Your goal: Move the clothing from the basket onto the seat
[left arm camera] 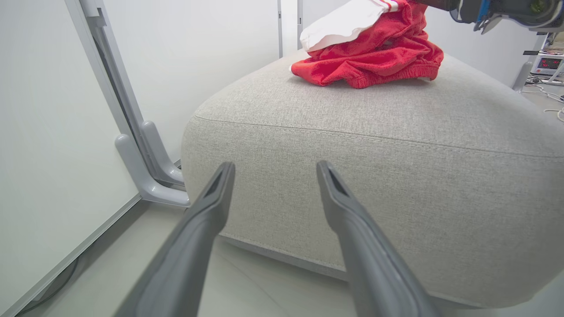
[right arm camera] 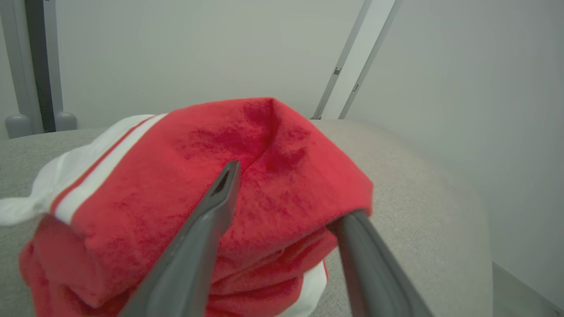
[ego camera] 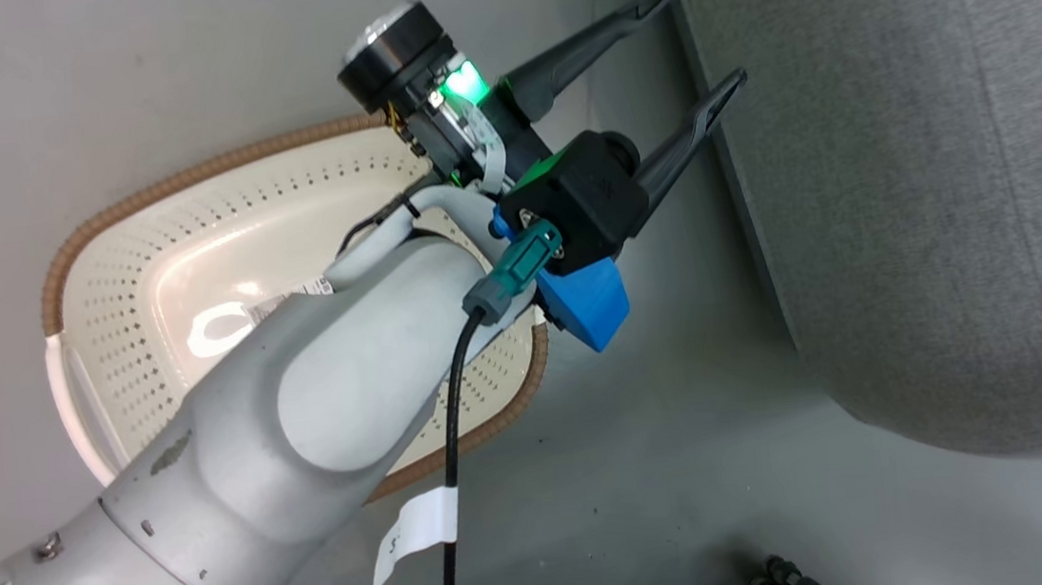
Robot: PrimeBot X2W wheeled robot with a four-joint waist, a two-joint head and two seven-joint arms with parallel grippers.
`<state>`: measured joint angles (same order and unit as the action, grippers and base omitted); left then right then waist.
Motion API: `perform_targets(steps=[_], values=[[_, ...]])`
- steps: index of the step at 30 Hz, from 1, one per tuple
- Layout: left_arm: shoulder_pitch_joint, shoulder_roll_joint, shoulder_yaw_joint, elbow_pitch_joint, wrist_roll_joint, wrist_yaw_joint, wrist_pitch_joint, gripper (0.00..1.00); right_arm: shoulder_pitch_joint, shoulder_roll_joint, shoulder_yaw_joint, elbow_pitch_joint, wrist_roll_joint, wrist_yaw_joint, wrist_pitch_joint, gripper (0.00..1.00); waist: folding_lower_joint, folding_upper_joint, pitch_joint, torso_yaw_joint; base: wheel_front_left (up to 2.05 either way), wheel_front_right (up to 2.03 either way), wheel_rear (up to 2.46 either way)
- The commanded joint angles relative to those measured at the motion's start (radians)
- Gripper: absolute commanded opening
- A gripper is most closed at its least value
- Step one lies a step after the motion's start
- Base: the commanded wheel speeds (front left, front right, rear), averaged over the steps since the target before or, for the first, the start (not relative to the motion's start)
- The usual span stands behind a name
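Red clothing [right arm camera: 264, 176] on the seat [right arm camera: 418, 198] hid one fingertip of the right gripper [right arm camera: 293, 191], jaws spread; left gripper [left arm camera: 275, 165] stood open.

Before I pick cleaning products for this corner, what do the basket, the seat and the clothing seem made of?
The basket looks like glossy cream plastic, given its punched holes and glare; its brown rim looks woven, perhaps moulded. The seat seems matt grey woven upholstery: visible weave, stitched seam. The clothing looks like soft red and white fabric, rumpling freely.
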<state>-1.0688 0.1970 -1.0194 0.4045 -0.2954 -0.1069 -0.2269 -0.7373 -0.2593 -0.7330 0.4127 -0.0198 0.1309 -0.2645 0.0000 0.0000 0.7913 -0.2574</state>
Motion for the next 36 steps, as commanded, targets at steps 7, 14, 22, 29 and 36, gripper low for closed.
perform_targets(steps=[7,14,22,29,36], values=[[0.072,-0.029,0.019,0.033,-0.038,0.019,-0.031,1.00,0.179,0.063,0.027,-0.111,-0.019,0.000,0.000,1.00,0.0000,0.0000,-0.164,-0.010,0.00,0.00,0.00],[0.162,-0.034,0.092,0.033,-0.075,0.050,-0.039,1.00,0.293,0.130,0.089,-0.236,-0.038,0.000,0.000,1.00,0.0000,0.0000,-0.312,0.011,0.00,0.00,0.00],[0.305,-0.017,0.273,-0.040,-0.066,0.096,-0.039,1.00,0.343,0.140,0.254,-0.279,-0.031,0.000,0.001,1.00,0.0000,0.0000,-0.452,0.080,0.00,0.00,0.00],[0.437,-0.015,0.445,-0.082,-0.034,0.106,-0.039,1.00,0.370,0.142,0.402,-0.265,-0.025,0.000,0.001,1.00,0.0000,0.0000,-0.553,0.152,0.00,0.00,0.00],[0.566,-0.029,0.613,-0.111,0.006,0.089,-0.038,1.00,0.388,0.153,0.524,-0.235,-0.012,0.000,0.001,1.00,0.0000,0.0000,-0.624,0.205,0.00,0.00,0.00]])
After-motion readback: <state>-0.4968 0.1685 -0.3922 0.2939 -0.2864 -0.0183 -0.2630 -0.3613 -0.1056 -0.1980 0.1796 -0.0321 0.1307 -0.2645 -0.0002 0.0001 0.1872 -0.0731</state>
